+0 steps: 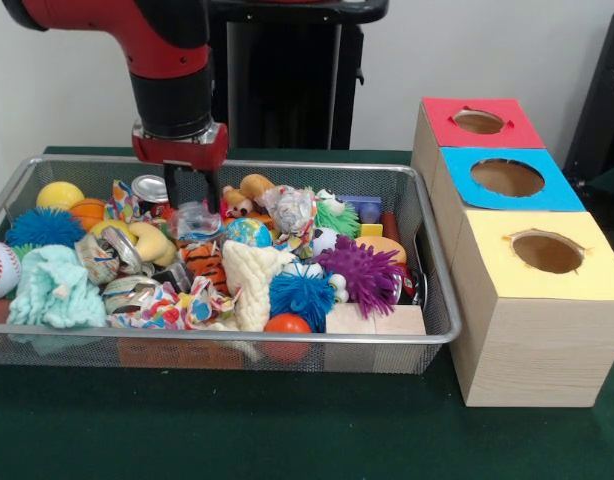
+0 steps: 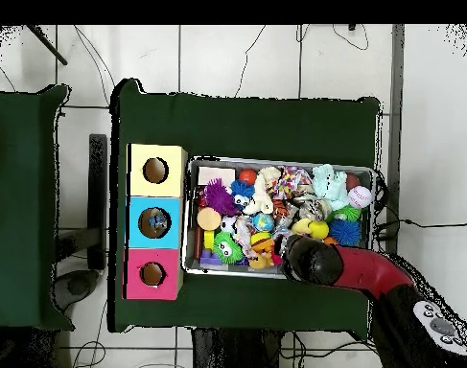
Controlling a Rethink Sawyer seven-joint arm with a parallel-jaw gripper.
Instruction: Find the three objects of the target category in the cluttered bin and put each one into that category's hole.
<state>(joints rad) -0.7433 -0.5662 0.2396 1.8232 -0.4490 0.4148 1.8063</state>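
While the arm (image 1: 162, 60) reaches down over the far left part of the wire bin (image 1: 439, 300), the gripper (image 1: 190, 190) hangs just above the toys, its dark fingers (image 1: 175, 185) wide apart with a crumpled clear wrapper between their tips. Below it lie a tin can (image 1: 150, 188) and a yellow banana (image 1: 147, 240). Purple spiky ball (image 1: 365, 272), blue fuzzy ball (image 1: 302, 295) and orange ball (image 1: 287, 324) sit toward the near right. Beside the bin stand three wooden boxes: red-topped box (image 1: 482, 122), blue-topped box (image 1: 507, 178), yellow-topped box (image 1: 547, 252), each with a round hole. Overhead, the gripper (image 2: 299, 257) is over the bin's edge nearest the base.
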